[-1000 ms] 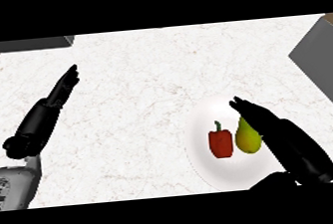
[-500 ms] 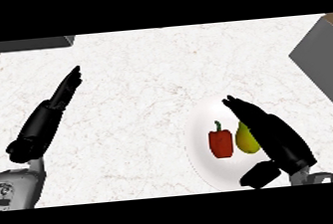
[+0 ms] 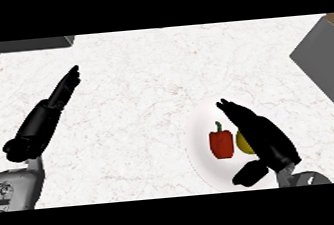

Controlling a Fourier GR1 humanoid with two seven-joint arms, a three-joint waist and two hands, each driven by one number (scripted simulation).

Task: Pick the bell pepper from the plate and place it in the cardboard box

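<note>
Red bell pepper (image 3: 221, 143) lies ungrasped on the round white plate (image 3: 201, 154) on the marble table (image 3: 145, 86), the black right hand (image 3: 257, 131) poised open-fingered just beside it, empty, a closing grasp judged next

Stone-look counter, matt black hands

Counter (image 3: 145, 86) is white, veined like marble; plate (image 3: 200, 146) smooth white; pepper (image 3: 221, 142) glossy red; hands (image 3: 257, 131) matt black.

The red bell pepper (image 3: 221, 143) is lying on its side with its green stem pointing away from me — sitting on the white plate (image 3: 202, 154) in front of me, close to a yellow-green fruit (image 3: 242, 143) at its right.
</note>
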